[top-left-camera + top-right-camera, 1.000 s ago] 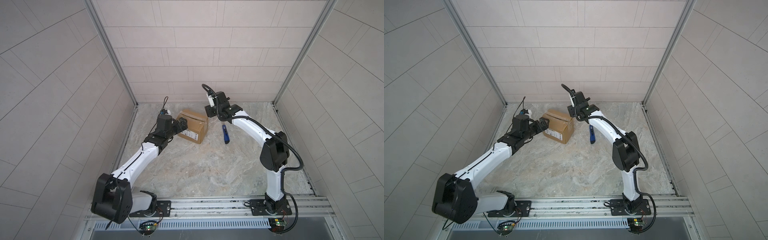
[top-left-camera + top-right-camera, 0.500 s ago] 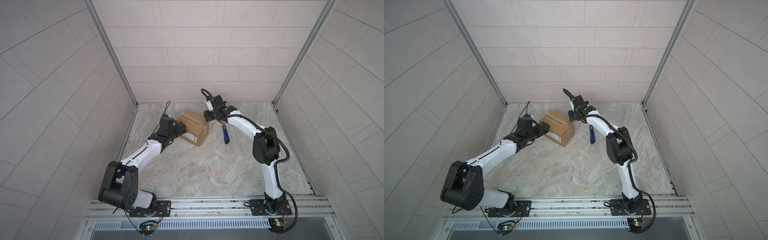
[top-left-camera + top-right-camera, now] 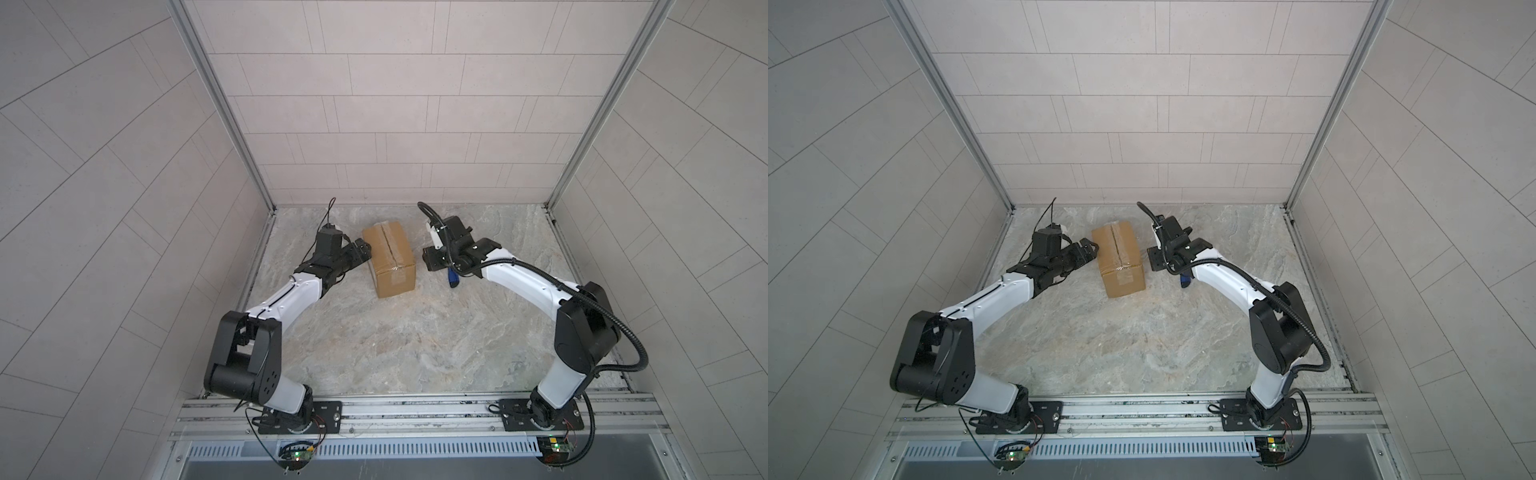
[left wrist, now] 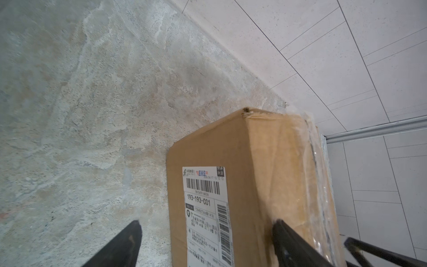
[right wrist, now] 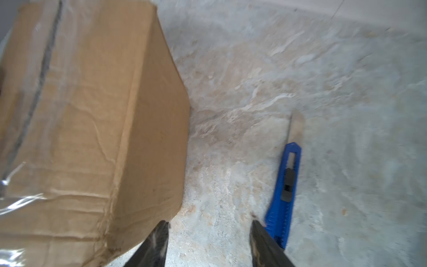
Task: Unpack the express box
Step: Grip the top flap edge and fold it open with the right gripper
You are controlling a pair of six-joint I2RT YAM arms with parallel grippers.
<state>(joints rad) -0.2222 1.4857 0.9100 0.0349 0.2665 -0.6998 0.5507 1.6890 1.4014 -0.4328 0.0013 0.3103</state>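
Blue knife point(image 5: 286, 185) lies by express box point(image 3: 390, 257), left gripper point(image 4: 208, 223) and right gripper point(image 5: 209, 223) spread.

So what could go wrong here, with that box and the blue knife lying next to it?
1. The blue knife lies with its blade pushed out. The open right pincer hovers close beside the handle and might knock it, or grab it askew.
2. Nothing grips the express box. The open left pincer at its labelled side could push it away rather than steady it.
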